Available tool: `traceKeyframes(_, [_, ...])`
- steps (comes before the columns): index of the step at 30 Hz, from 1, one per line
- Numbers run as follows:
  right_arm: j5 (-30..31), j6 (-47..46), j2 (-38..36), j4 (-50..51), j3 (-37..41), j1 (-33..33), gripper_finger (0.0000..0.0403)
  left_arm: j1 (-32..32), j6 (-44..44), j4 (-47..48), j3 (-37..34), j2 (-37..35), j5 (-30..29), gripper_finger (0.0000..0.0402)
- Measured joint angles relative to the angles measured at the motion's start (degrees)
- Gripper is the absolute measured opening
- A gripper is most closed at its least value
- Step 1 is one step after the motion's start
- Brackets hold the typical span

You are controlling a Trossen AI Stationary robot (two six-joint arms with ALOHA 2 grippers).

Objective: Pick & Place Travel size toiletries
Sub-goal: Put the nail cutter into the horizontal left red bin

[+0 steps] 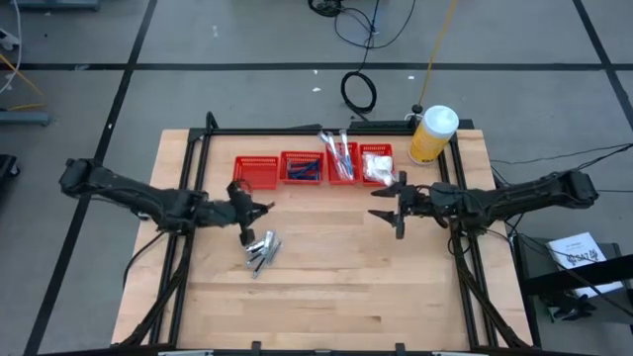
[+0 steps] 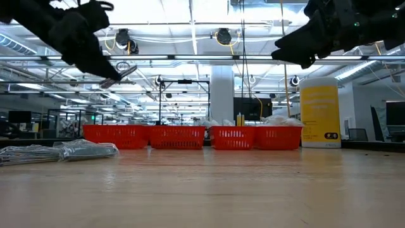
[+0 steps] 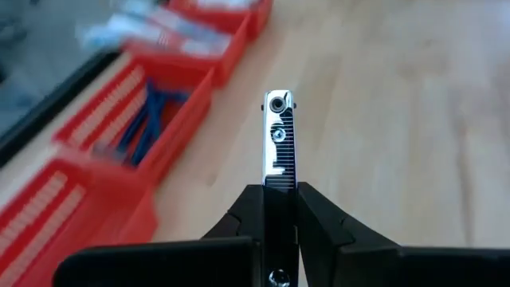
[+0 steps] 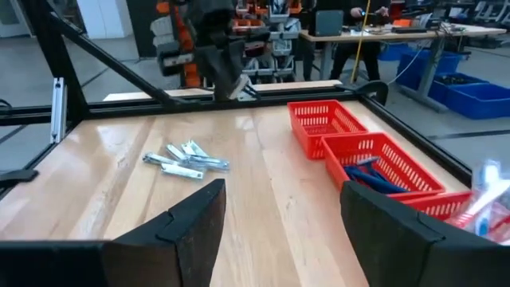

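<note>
Pinched between the fingers of my left gripper [image 3: 279,209], one silvery tube [image 3: 279,139] hung above the table [image 1: 336,277], near the red baskets [image 1: 297,168]. Other tubes [image 1: 260,249] lay piled below. Right gripper [image 1: 388,206] hovered spread, empty.

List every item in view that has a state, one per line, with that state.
Left tool: shut on a silvery tube, raised above the table.
Right tool: open, empty, raised above the table.
Pile of silvery tubes: lying loose on the table.
Leftmost basket: looks empty.
Second basket: holds dark-blue sticks.
Third basket: holds white-teal sticks.
Fourth basket: holds white packets.
Yellow bottle: upright, capped.
</note>
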State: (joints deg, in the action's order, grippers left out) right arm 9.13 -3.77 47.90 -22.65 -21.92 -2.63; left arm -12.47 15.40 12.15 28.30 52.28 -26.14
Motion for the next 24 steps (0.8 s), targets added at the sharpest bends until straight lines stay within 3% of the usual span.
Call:
traceKeyframes(5, [0.0, 0.8, -3.5, 0.4, 2.8, 0.0, 0.0226, 8.8, -9.2, -10.8, -6.3, -7.2, 9.9, 0.0030])
traceKeyframes(12, [-0.1, 1.5, -11.0, -1.1, 7.4, 0.0, 0.0222, 24.3, -10.7, -15.7, -8.6, -10.0, 21.6, 0.0030])
traceKeyframes(24, [7.6, 3.0, -22.5, -2.5, 13.7, 0.0, 0.0219, 43.4, -9.7, -15.6, -8.0, -4.6, 29.1, 0.0030])
